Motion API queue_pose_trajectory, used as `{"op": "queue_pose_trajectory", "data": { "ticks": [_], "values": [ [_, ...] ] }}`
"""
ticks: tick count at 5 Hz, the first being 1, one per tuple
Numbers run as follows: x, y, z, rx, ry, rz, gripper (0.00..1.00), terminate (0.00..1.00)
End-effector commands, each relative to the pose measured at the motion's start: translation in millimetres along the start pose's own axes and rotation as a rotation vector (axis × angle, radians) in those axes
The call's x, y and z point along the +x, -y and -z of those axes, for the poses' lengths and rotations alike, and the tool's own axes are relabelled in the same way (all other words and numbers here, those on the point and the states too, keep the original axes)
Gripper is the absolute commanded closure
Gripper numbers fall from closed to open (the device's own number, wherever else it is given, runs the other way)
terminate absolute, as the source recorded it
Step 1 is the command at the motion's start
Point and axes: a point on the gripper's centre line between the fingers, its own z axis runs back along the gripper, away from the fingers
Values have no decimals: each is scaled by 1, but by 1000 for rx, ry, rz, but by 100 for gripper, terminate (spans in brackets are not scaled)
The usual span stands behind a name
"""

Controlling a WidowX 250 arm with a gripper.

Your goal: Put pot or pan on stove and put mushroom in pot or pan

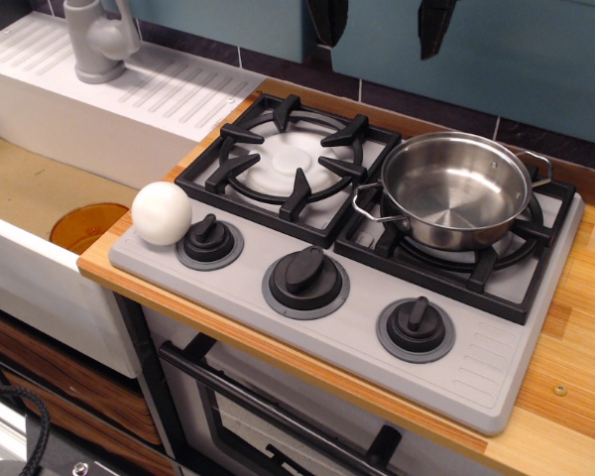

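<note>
Steel pot (456, 188) on stove (357, 327) right burner | white mushroom (162, 212) beside left knob | claw (382, 22) apart overhead

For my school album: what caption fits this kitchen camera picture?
Steel pot sits empty on the stove's right burner; white mushroom waits by the left knob; open claw above.

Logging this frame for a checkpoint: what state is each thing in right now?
pot: upright, empty, on the right burner grate.
mushroom: on the stove's front-left corner, beside a knob.
left burner: bare.
gripper: raised above the stove, empty, fingers apart.
</note>
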Motion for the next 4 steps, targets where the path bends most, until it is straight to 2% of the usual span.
{"op": "queue_pose_trajectory", "data": {
  "ticks": [1, 3, 4],
  "values": [
    [0, 0, 0, 0, 0, 0, 0, 0],
    [28, 6, 62, -98, 103, 43, 0, 0],
    [35, 6, 73, -116, 114, 59, 0, 0]
  ]
}}
